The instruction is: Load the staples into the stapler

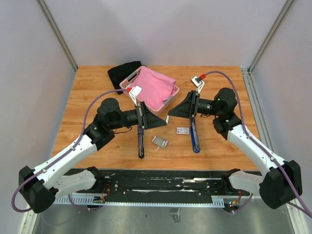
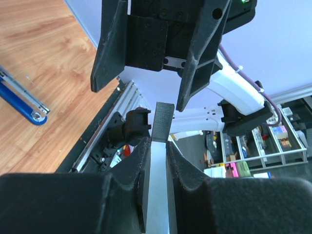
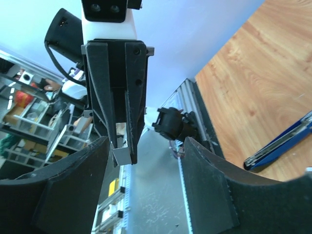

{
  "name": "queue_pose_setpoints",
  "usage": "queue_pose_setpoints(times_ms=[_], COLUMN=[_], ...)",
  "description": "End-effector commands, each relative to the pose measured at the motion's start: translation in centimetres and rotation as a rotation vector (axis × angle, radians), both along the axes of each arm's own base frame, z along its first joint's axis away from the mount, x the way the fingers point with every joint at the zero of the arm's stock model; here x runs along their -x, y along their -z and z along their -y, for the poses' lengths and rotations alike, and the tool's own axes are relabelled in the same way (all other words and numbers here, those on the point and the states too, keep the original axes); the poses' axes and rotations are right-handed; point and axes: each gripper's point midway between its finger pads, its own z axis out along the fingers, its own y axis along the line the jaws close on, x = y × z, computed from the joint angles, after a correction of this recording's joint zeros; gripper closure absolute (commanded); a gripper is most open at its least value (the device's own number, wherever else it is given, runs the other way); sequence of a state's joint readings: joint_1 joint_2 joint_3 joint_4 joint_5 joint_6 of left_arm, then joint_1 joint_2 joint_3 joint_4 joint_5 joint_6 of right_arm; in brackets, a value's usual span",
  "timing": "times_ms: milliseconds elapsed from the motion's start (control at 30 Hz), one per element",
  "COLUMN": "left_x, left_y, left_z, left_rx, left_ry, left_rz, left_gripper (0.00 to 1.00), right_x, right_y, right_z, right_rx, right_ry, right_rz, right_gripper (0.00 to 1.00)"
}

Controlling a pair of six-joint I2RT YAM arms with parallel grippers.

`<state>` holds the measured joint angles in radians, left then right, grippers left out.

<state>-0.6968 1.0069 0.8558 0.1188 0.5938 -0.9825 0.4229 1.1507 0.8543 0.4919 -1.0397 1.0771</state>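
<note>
My left gripper [image 2: 157, 146] is shut on a thin silvery strip of staples [image 2: 158, 187] with a dark ribbed end, held above the table. From the right wrist the strip [image 3: 119, 156] shows as a small silver piece between the left fingers. My right gripper [image 3: 146, 146] is open and empty, facing the left gripper [image 1: 163, 122] tip to tip, a short gap apart. The right gripper [image 1: 170, 114] hovers over the table's middle. A silvery-grey block of staples [image 1: 160, 142] lies on the wood beside a white carton with red print [image 1: 183, 130]. The blue stapler [image 1: 195, 135] lies open.
A long black bar-shaped object [image 1: 141, 136] lies under the left gripper. A pink basket with pink cloth [image 1: 155, 87] and a black cloth [image 1: 122, 73] sit at the back. The blue stapler [image 2: 19, 100] [image 3: 282, 144] lies in the table's front half.
</note>
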Motion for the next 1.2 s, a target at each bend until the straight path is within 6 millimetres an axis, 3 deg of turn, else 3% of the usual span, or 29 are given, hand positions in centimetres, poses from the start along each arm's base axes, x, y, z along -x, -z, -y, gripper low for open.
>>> queue_pose_setpoints(times_ms=[0,400,1167], left_x=[0.5,0.0,-0.4], left_y=[-1.0,-1.2,-2.0], left_z=[0.1,0.3,0.0], left_rx=[0.039,0.042,0.071], left_ry=[0.035,0.024,-0.018], left_rz=[0.023,0.019,0.022], left_gripper=[0.80,0.81,0.82], right_x=[1.8,2.7,2.6], right_y=[-1.7,-3.0,-1.9], right_z=[-0.5,-0.9,-1.0], right_rx=[-0.049,-0.152,-0.124], right_ry=[-0.098,-0.162,-0.144], right_rz=[0.044,0.035,0.013], right_gripper=[0.40,0.57,0.69])
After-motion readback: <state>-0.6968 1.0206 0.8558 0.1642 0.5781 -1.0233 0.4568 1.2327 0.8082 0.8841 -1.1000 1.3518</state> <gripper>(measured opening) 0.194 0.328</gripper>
